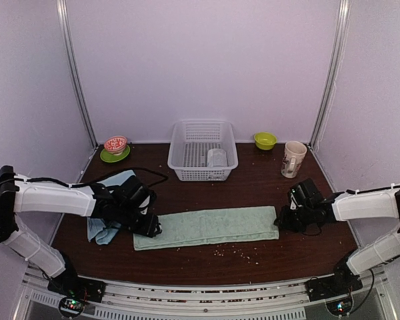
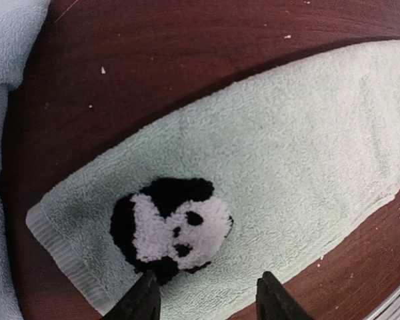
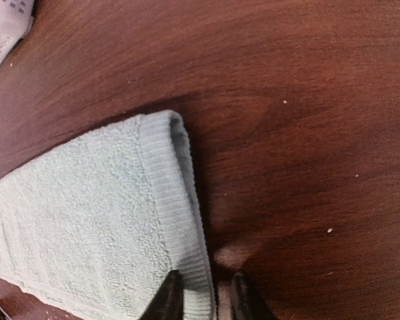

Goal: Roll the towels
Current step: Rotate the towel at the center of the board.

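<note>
The top external camera sits high above and behind the arm bases. It looks down and forward over the whole table [image 1: 253,183], from far enough to take in the pale green towel [image 1: 207,227] end to end and the back wall [image 1: 200,60] beyond it. The left wrist camera hangs close above the towel's left end, facing almost straight down at the panda patch [image 2: 170,227], with the left gripper [image 2: 207,293] at the frame's bottom edge. The right wrist camera sits very near the towel's right end, tilted, with the right gripper [image 3: 207,287] at its bottom edge. All three views share the towel; each wrist view shows one end of it.
</note>
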